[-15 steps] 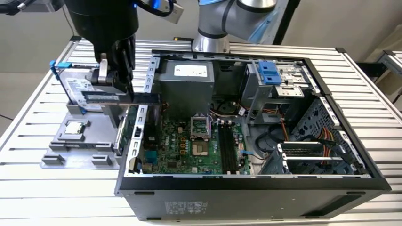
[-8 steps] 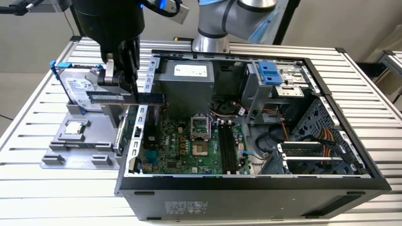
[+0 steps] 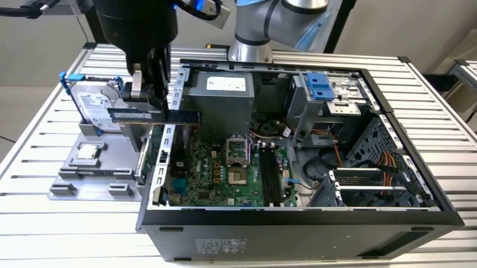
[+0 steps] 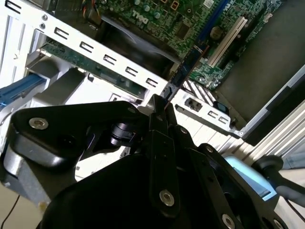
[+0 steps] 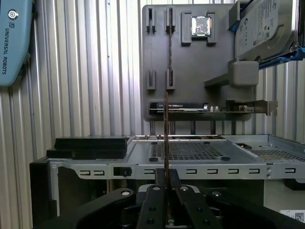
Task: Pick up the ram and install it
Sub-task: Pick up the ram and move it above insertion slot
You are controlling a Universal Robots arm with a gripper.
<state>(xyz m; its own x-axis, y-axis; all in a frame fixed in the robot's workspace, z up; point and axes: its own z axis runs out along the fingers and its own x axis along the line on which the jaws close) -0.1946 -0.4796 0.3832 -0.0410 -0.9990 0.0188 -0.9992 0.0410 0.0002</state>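
Note:
The ram (image 3: pixel 185 116), a thin bluish stick with gold contacts, hangs level in the air over the open computer case's wall on the exterior view's left. My gripper (image 3: pixel 153 110) is shut on its middle from above. Both wrist views show the ram edge-on: a thin line (image 5: pixel 166 129) running out from the closed fingertips (image 5: pixel 161 177), and a thin blue strip (image 4: pixel 182 71) beyond the gripper (image 4: pixel 161 102). The motherboard (image 3: pixel 216 173) lies in the case below, its long black memory slots (image 3: pixel 270 178) toward the exterior view's right of the ram.
A grey parts holder (image 3: pixel 82 178) on the slatted table carries a hard drive (image 3: pixel 95 109) and a square silver CPU (image 3: pixel 89 151). A green expansion card (image 3: pixel 147 159) stands by the case wall. The power supply (image 3: pixel 223 97), drive cage (image 3: pixel 328 92) and cables (image 3: pixel 387 167) crowd the case.

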